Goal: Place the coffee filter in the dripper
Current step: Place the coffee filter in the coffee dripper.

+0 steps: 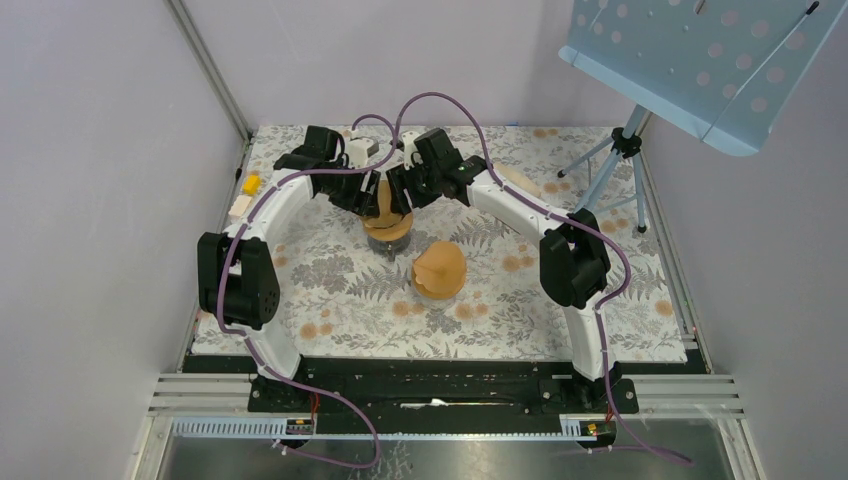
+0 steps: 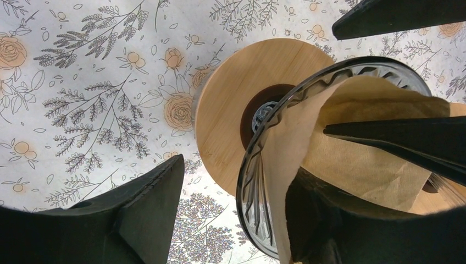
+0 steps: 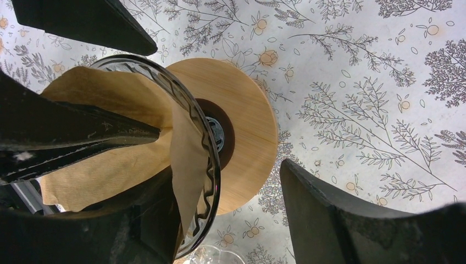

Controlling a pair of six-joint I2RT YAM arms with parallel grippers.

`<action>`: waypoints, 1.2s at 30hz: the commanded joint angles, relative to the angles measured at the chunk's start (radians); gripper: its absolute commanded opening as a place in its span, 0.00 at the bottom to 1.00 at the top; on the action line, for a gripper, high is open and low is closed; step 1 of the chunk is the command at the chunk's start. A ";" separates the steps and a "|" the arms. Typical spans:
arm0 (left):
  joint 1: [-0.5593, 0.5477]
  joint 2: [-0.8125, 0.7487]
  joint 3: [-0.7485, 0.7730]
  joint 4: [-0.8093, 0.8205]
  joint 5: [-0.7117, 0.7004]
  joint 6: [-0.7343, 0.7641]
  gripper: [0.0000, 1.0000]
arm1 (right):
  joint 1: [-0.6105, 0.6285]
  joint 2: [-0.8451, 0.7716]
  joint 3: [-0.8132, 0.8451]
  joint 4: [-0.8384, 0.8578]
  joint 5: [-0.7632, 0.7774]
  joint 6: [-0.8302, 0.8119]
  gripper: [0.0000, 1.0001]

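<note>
Left edge of table [image 1: 330,300]: small yellow block [image 1: 250,184] with a pale flat piece [image 1: 240,206] just on its near side, well apart from the work.

Left gripper [image 2: 239,168] was at the dripper [image 2: 254,181], which stood toward the far edge, about mid-width. Jaws spread and pinching nothing. Outer finger [image 2: 137,209] hung clear of the glass over the floral cloth; inner finger [image 2: 351,231] sat down inside the cone.

Coffee filter [image 2: 362,165]: brown paper, already inside the dripper. It lined the ribbed glass wall, and on the left gripper's side the paper stood inside the rim. The dripper's round wooden base [image 2: 225,132] showed behind the glass, with a dark hole at its centre.

Right gripper [image 3: 225,170] came in from the opposite side with the same setup. Jaws were wide apart, nothing clamped. Inner finger [image 3: 110,231] was in the filter, and outer finger [image 3: 351,220] was outside, off the wooden base. Each gripper straddled the rim. Could not tell whether the inner fingers touched the paper.

Just right of the dripper and nearer the table's middle: tan cone-shaped pile [image 1: 438,268], likely spare filters, touched by neither arm.

Far right corner: tripod [image 1: 620,170] carrying a tilted pale-blue perforated board [image 1: 700,60].
</note>
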 commanded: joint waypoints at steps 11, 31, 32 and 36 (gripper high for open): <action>0.016 -0.036 0.033 0.002 -0.004 0.003 0.71 | -0.029 -0.061 0.030 -0.007 -0.114 0.063 0.70; 0.016 -0.061 0.095 -0.058 0.043 0.001 0.77 | -0.052 -0.094 0.041 -0.011 -0.150 0.077 0.70; 0.016 -0.062 0.098 -0.062 0.042 0.002 0.77 | -0.052 -0.094 0.041 -0.011 -0.151 0.077 0.70; 0.016 -0.071 0.106 -0.071 0.044 0.006 0.78 | -0.052 -0.095 0.046 -0.014 -0.153 0.078 0.70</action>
